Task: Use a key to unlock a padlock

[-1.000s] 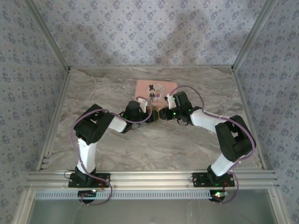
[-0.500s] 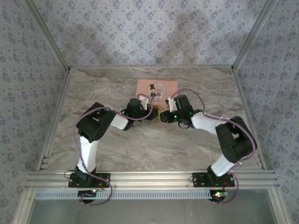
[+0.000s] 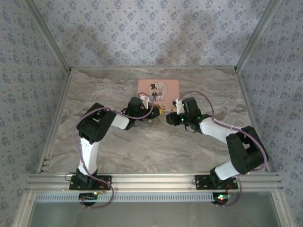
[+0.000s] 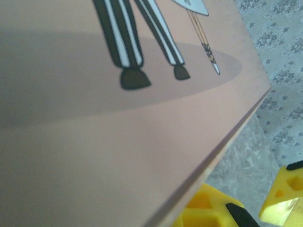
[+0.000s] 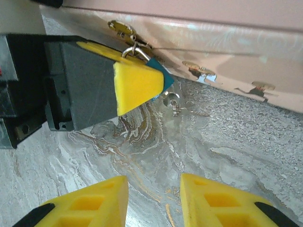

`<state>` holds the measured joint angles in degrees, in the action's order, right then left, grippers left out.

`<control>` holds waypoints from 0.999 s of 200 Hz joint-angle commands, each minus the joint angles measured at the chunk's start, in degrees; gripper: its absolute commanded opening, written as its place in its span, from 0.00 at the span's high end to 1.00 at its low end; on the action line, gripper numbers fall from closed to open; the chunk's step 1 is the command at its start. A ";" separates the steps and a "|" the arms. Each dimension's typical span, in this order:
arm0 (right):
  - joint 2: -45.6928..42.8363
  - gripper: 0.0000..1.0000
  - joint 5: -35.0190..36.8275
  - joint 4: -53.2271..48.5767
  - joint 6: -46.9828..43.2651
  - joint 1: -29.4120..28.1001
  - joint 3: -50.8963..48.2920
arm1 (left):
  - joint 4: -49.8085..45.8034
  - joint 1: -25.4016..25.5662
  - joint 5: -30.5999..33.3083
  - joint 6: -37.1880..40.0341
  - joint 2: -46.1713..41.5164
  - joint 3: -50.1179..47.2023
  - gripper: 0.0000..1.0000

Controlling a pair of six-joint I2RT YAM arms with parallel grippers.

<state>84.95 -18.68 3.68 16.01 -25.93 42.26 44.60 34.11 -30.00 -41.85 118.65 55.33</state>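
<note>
In the right wrist view the tiny teal padlock (image 5: 165,78) is pinched at the tip of my left gripper (image 5: 152,75), which is shut on it. Its silver shackle (image 5: 134,48) sticks up against the side of the pink tin (image 5: 222,45). A small silver key on a ring (image 5: 173,101) sits just below the padlock. My right gripper (image 5: 154,198) is open a short way in front of the padlock, with bare table between its fingers. From above, the left gripper (image 3: 154,113) and right gripper (image 3: 166,118) face each other just in front of the tin (image 3: 158,89).
The tin's pink lid (image 4: 118,142), with a cartoon figure's legs, lies very close in the left wrist view, and yellow fingers (image 4: 208,208) show past its edge. Marble tabletop (image 3: 156,151) spreads in front of the arms. Patterned walls enclose the back and sides.
My left gripper has closed and shifted slightly toward the tin. The right arm has swung its elbow out to the right, and its gripper still faces the left one.
</note>
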 commanded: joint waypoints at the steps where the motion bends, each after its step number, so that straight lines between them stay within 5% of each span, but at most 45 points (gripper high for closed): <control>1: -1.07 0.64 -0.33 0.97 -1.39 0.15 -0.34 | -4.06 -0.71 -6.03 -6.33 -1.96 2.83 1.00; 77: 1.68 0.58 -2.98 2.07 -6.47 0.19 4.65 | -14.81 -2.73 -18.24 -20.87 -3.34 9.31 1.00; 200: 6.60 0.54 -2.25 -3.49 -14.76 1.99 13.90 | -31.64 -4.35 -23.42 -19.93 -5.13 15.95 1.00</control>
<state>90.50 -21.87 3.70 5.10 -23.55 53.52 20.64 30.00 -48.01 -58.57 114.91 69.36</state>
